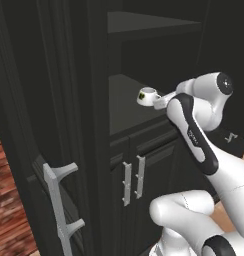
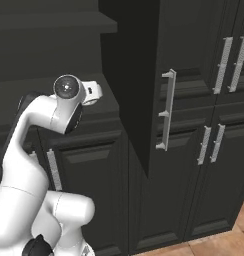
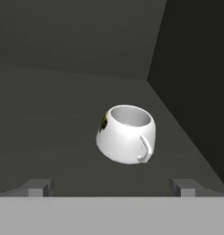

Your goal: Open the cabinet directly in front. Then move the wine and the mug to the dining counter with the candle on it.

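Gripper [image 3: 112, 187] wide open, empty, facing white mug [image 3: 126, 134] (dark-yellow mark, handle showing).

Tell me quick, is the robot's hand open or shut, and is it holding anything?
Hand: open and holding nothing; its two grey tips stand wide apart, short of the small white mug with a handle on the dark cabinet shelf.

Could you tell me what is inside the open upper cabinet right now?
A white mug stands upright on the cabinet's dark shelf, with the open tool just short of it. The arm hides part of the shelf in the right base view.
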